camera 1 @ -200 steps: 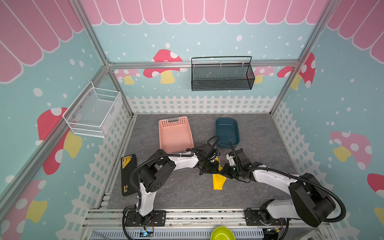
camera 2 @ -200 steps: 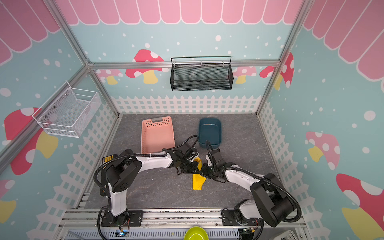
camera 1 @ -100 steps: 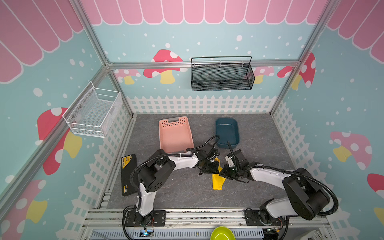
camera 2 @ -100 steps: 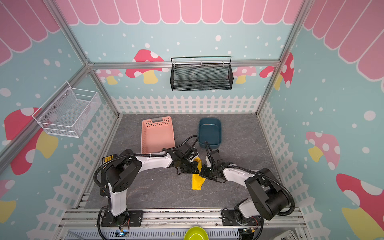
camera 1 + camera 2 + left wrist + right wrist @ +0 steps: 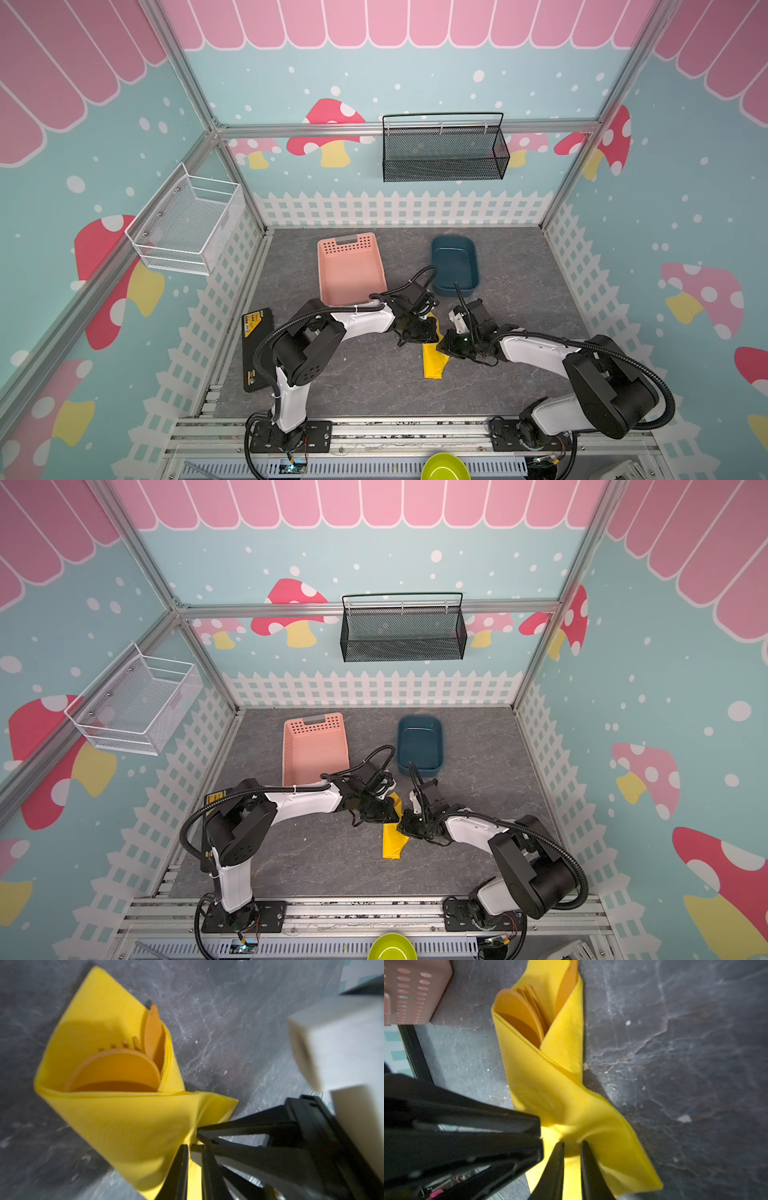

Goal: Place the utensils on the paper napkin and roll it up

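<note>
Down in the lower middle of both top views, the paper napkin [image 5: 432, 360] [image 5: 392, 840] lies on the grey floor [image 5: 353, 374] as a loose roll, the utensils [image 5: 122, 1068] tucked into its open end. The right gripper [image 5: 572, 1145] is closing on a bunched fold of it. The left gripper [image 5: 192, 1150] straddles the paper just beside, jaws barely apart. Gripping or not, I can't tell.

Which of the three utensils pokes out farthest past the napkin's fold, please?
The knife: its serrated blade reaches beyond the round bowl of the spoon and the barely visible tines of the fork, nearly to the napkin edge.
</note>
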